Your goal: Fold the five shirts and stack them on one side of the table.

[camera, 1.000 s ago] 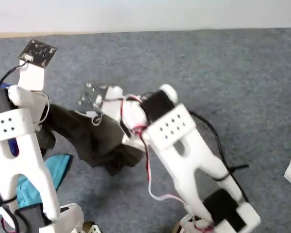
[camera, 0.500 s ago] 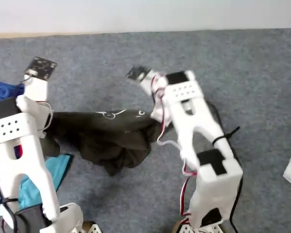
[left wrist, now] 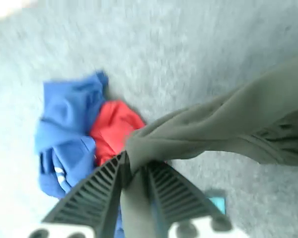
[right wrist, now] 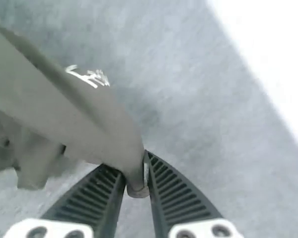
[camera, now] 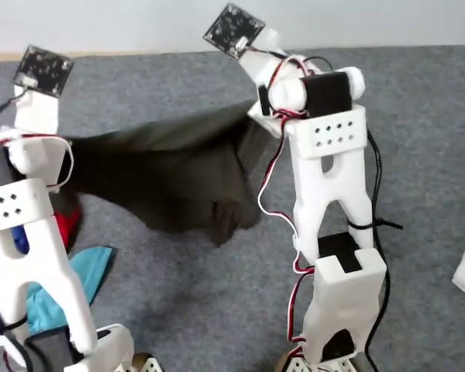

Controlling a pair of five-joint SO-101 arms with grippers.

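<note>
Dark olive-green cloth shirt (camera: 170, 178), stretched in the air above the grey felt table (camera: 418, 155) near its far edge. 1 end clamped in the left gripper (left wrist: 131, 171), the other in the right gripper (right wrist: 134, 181). Toward the left edge, crumpled blue cloth shirt (left wrist: 64, 139), red cloth shirt (left wrist: 114, 129), teal cloth shirt (camera: 93, 267).

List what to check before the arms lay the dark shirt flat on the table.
1. Left pincer shut on one end of the dark shirt: ok.
2. Right pincer shut on the other end: ok.
3. Shirt stretched smooth between them: not ok, a bunched fold hangs from the middle.
4. Hanging fold off the table: cannot tell.
5. Landing spot free of other clothes: not ok, the red shirt and blue shirt lie below the left pincer.
</note>
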